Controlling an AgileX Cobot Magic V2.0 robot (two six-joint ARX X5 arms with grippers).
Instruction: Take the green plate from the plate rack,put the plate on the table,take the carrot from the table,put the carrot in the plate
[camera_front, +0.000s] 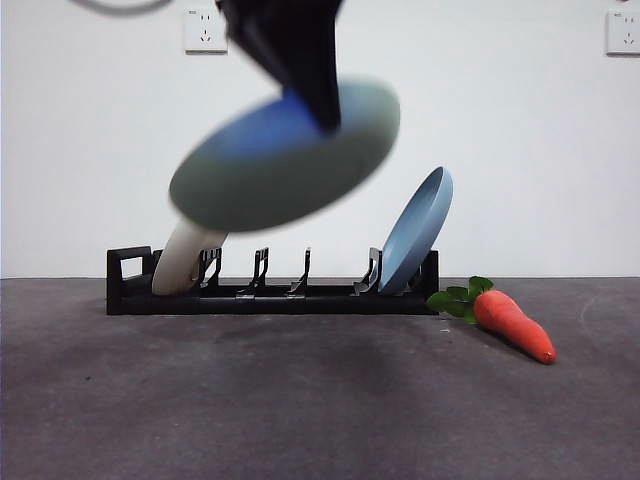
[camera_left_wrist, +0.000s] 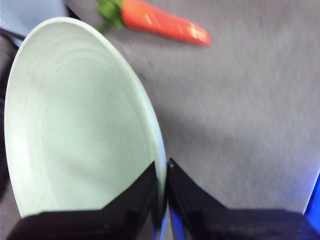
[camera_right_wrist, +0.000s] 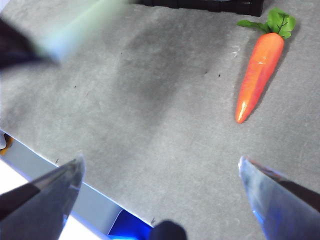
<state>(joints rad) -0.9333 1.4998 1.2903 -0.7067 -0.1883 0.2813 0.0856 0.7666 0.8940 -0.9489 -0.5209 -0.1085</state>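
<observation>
The green plate (camera_front: 270, 170) hangs tilted and motion-blurred in the air above the plate rack (camera_front: 270, 298). My left gripper (camera_front: 327, 120) comes down from above and is shut on the plate's rim; the left wrist view shows its jaws (camera_left_wrist: 166, 162) pinching the edge of the plate (camera_left_wrist: 75, 125). On the table (camera_front: 300, 410), right of the rack, lies the carrot (camera_front: 512, 322), leaves toward the rack. My right gripper (camera_right_wrist: 160, 167) hovers open over bare table, with the carrot (camera_right_wrist: 260, 75) ahead of it and apart from it.
A cream-white plate (camera_front: 185, 258) leans in the rack's left end and a blue plate (camera_front: 415, 232) stands in its right end. The slots between them hold nothing. A white wall with sockets stands behind the table.
</observation>
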